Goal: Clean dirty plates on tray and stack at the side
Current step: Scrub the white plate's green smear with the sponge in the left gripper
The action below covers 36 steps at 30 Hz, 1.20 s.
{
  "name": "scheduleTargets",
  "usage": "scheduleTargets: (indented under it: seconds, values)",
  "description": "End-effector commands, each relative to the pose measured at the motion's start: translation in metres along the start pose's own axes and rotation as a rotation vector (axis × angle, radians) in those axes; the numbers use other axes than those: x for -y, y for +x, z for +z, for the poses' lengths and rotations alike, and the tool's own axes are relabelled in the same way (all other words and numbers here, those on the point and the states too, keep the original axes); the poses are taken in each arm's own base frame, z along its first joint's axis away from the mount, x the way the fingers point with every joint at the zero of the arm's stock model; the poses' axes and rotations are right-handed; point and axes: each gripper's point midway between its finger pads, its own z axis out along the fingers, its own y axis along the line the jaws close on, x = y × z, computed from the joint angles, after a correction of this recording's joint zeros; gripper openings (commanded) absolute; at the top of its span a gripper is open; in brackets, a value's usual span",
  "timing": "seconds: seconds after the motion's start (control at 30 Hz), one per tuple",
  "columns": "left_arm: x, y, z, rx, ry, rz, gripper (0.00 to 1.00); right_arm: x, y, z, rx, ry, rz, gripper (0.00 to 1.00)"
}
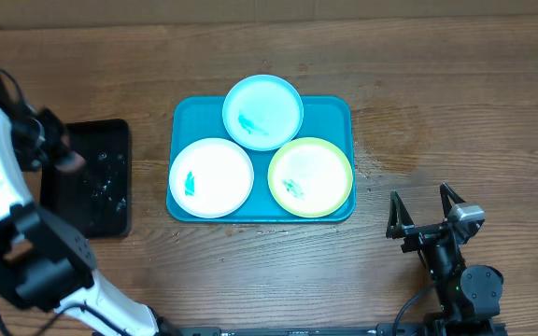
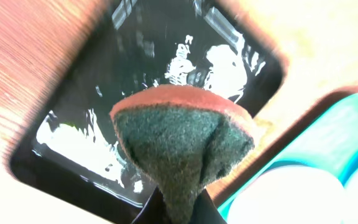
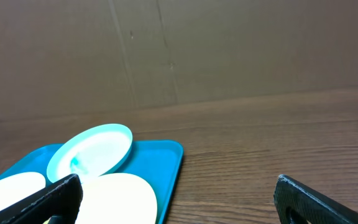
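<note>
Wood-grain desk (image 1: pixel 250 280), cardboard wall behind. One turquoise tray (image 1: pixel 339 107) sits mid-desk and carries all three plates: the white plate (image 1: pixel 211 177) near-left, the yellow-green plate (image 1: pixel 310 176) near-right, and the pale blue plate (image 1: pixel 262 112) at the back, overhanging the far rim. Each shows a teal smear. I judge them light, stiff, slick plastic, so I'd pinch a raised rim rather than the flat. My left hand (image 2: pixel 180 214) is clamped on one sponge (image 2: pixel 182 143) above the one black tray (image 1: pixel 101 201), which glistens wet. My right hand (image 1: pixel 420 201) has its fingers wide apart and holds nothing, well right of the tray.
</note>
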Motion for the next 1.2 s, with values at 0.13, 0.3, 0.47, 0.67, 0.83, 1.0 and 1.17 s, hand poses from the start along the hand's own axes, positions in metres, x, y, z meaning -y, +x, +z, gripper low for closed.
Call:
scheduleTargets:
  seconds: [0.13,0.3,0.47,0.67,0.83,1.0,1.17]
  values:
    - [-0.014,0.018,0.052,0.035,-0.099,-0.11,0.04,0.001,0.002,0.0,0.004,0.002,-0.002,1.0]
    - [-0.01,0.042,0.09,-0.073,-0.044,-0.092,0.04,0.001,0.002,0.0,0.003,0.002,-0.002,1.0]
    - [0.019,0.019,0.016,-0.012,0.118,-0.051,0.04,0.001,0.002,0.0,0.004,0.002,-0.002,1.0]
    - [0.1,0.035,-0.067,0.069,0.447,0.218,0.04,0.0,0.002,0.0,0.003,0.002,-0.002,1.0]
    - [0.147,0.087,-0.059,-0.039,0.462,0.391,0.04,0.001,0.002,0.0,0.003,0.002,-0.002,1.0]
    - [0.181,0.149,-0.009,-0.202,0.41,0.542,0.04,0.0,0.002,0.0,0.003,0.002,-0.002,1.0]
    - [0.187,0.201,0.06,-0.302,0.257,0.619,0.04,0.001,0.002,0.0,0.003,0.002,-0.002,1.0]
